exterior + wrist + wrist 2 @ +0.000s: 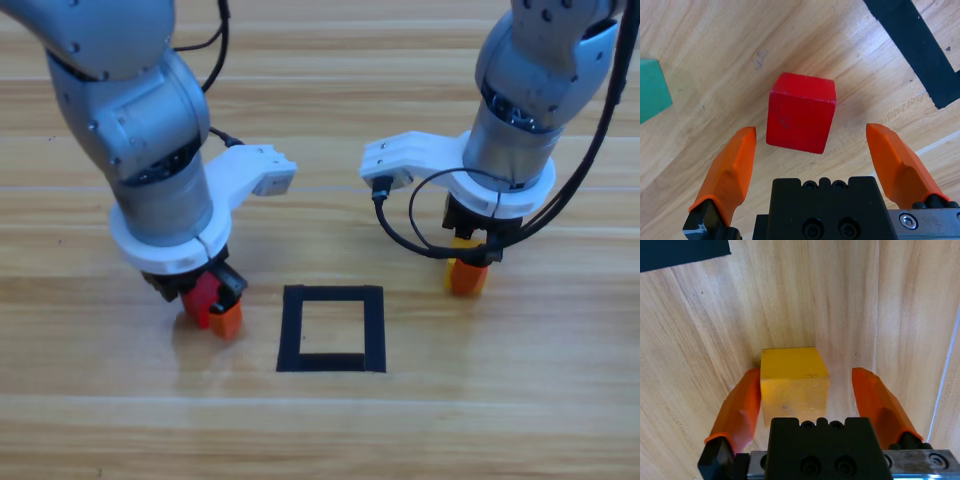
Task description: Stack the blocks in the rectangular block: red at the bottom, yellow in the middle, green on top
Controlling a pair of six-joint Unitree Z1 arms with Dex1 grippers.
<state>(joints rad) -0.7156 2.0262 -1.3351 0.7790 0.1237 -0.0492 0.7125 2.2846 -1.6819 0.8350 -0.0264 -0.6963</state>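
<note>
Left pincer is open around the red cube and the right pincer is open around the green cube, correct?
Not quite: the right pincer is open around the yellow cube, as the right wrist view shows. The green cube lies near the left pincer, which is open around the red cube.

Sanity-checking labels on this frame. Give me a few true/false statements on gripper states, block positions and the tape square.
1. The left gripper is open with the red cube between its jaws. True.
2. The red cube already sits inside the black tape square. False: it is on the table left of the square, which holds nothing.
3. The right gripper has the yellow cube between its jaws. True: one jaw looks in contact, the other has a gap.
4. The green cube is stacked on the yellow cube. False: it sits on the table alone near the red cube, seen in the left wrist view.
5. Both grippers are raised high above the table. False: both are down at block level.
</note>
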